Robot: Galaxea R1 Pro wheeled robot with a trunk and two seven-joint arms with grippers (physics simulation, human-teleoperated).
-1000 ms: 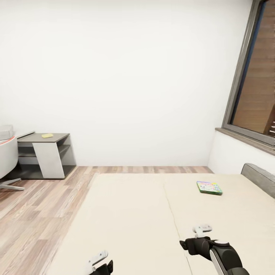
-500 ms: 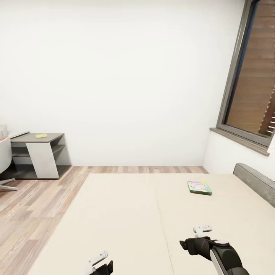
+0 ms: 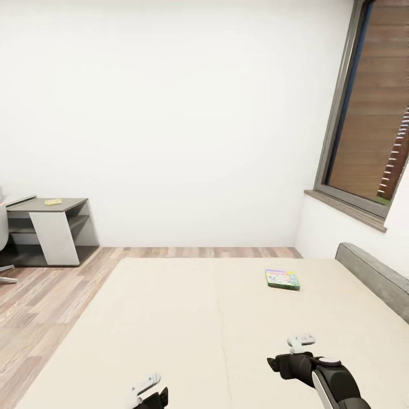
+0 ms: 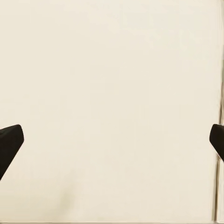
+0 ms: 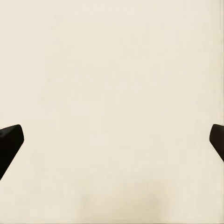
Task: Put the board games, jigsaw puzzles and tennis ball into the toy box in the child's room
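So the robot's moving sideways to the right along the side of the bed [image 3: 170, 318], both arms held low over the beige mattress. The one board game [image 3: 282, 279] I can spot lies flat on the far right part of the mattress, near the grey headboard [image 3: 372, 275] and well apart from either hand. It's green-edged with a colourful top; too small from here to read the print, so I wouldn't swear which game it is.

Left hand [image 4: 112, 140] is spread wide over bare mattress, nothing between the fingers. Right hand [image 5: 112, 140] looks the same, spread and empty.

My read: this is the go-and-fetch step for a bed game, nothing picked up yet. The next move probably means getting the right arm much farther forward and a bit right, or shifting the base further, since the box sits deep on the bed.

Room-wise: the wood floor [image 3: 51, 295] on the left is open. The desk [image 3: 48, 227] stands far left by the wall with a small yellow thing [image 3: 53, 201] on its low wing. The window [image 3: 369, 113] and sill hem in the right side.
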